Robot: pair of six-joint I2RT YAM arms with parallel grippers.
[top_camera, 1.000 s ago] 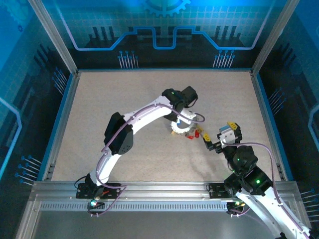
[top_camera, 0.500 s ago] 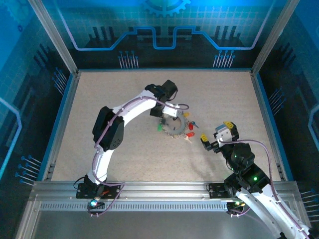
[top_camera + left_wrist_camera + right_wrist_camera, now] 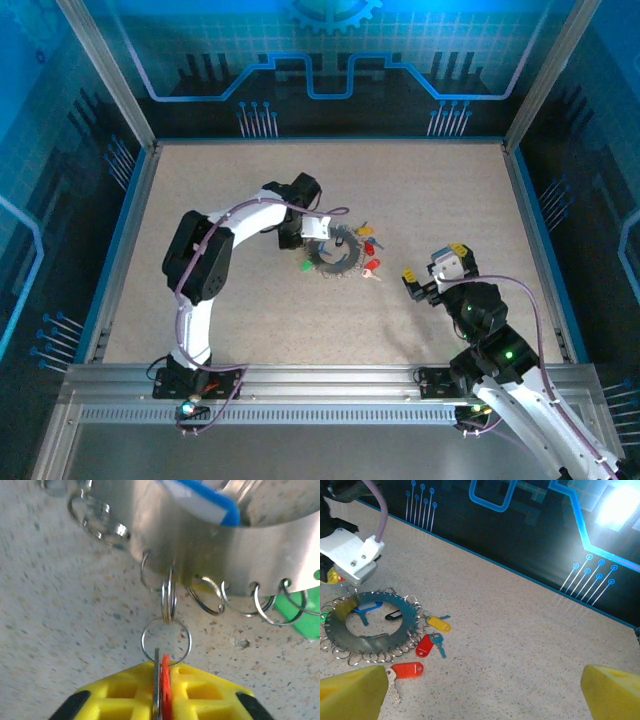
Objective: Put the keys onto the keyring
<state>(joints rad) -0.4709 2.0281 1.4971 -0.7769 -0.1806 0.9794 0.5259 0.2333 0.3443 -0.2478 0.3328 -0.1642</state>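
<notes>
Between your left gripper's [image 3: 160, 682] jaws a red key [image 3: 165, 687] sits pinched, its loop hooked to the keyring [image 3: 235, 540] just ahead. The ring has slid away from the right gripper [image 3: 485, 690], jaws spread wide. Threaded, I'd say. More keys [image 3: 427, 635] lie beside it.

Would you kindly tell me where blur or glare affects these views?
Left wrist: the keyring is close, blurred and shiny. Right wrist: backdrop panel glares top right; yellow fingertips are soft. Top external: even light, keys tiny.
</notes>
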